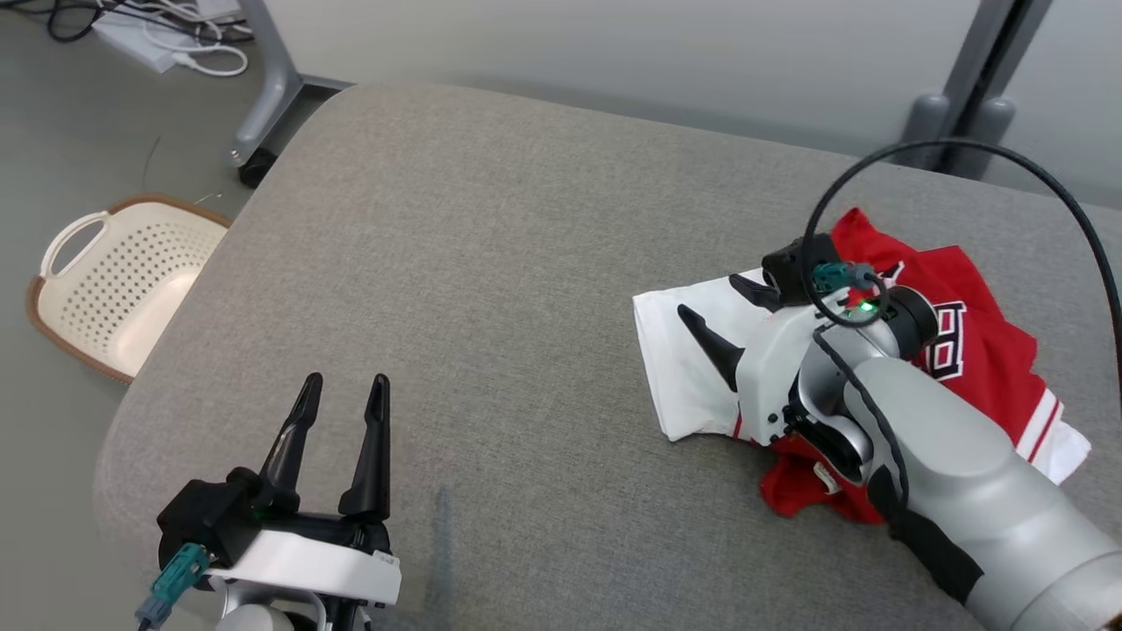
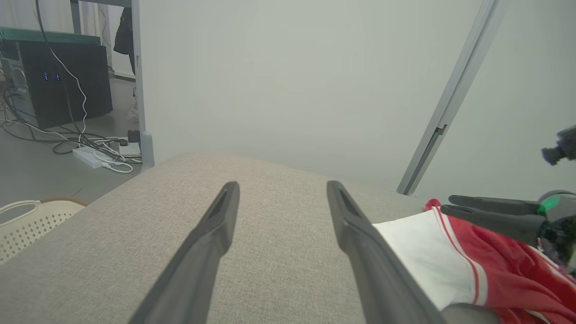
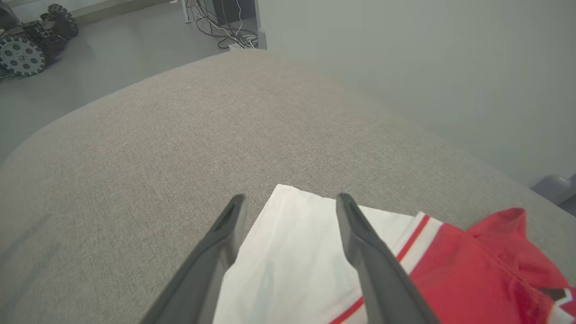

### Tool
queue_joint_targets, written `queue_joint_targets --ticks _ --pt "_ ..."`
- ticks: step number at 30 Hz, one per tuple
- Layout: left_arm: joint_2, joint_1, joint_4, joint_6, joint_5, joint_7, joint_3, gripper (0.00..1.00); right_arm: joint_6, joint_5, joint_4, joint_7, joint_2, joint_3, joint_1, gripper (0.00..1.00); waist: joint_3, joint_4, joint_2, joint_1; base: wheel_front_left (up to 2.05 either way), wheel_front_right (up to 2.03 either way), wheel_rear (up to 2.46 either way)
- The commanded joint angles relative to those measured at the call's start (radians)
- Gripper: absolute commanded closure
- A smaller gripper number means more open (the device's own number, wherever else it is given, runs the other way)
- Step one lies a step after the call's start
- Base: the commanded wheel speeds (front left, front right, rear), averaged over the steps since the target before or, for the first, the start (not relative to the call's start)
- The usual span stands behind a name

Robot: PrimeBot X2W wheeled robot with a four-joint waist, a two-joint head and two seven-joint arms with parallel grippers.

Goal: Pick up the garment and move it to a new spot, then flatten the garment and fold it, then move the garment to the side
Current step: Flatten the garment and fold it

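Nearest me, my left gripper (image 1: 345, 381) hangs with fingers apart over the bare grey cushion (image 1: 491, 263). Farther right, my right gripper (image 1: 708, 294), also spread, sits over the white end of the crumpled garment (image 1: 973, 350). The left wrist view adds a computer tower (image 2: 67, 85) beyond.

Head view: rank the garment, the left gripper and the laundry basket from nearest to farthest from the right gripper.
1. The garment, directly under the right gripper, on the cushion's right side.
2. The left gripper, at the lower left over the cushion.
3. The laundry basket, on the floor at far left.
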Motion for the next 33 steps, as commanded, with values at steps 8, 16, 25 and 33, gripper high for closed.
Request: queue_joint_targets --ticks 8,16,25,33 --pt "0.002 -0.042 0.004 0.009 -0.030 0.000 -0.017 0.00 0.000 0.122 0.208 0.160 0.049 0.042 -0.087 0.00 0.056 0.087 0.0000 0.0000 0.00 0.00 0.00" --pt "0.002 -0.051 0.003 0.016 -0.041 0.000 -0.017 0.00 0.000 0.221 0.322 0.359 0.088 0.083 -0.070 0.00 0.071 0.113 0.0000 0.0000 0.00 0.00 0.00" --pt "0.003 -0.054 0.000 0.023 -0.042 0.000 -0.013 0.00 0.001 0.233 0.336 0.388 0.102 0.145 -0.084 1.00 0.070 0.104 0.0000 0.0000 0.00 0.00 0.00" --pt "0.003 -0.036 0.007 0.014 -0.020 0.000 0.004 0.00 0.000 0.240 0.308 0.138 0.105 0.123 -0.160 1.00 0.028 0.038 0.0000 0.0000 0.00 0.00 0.00"
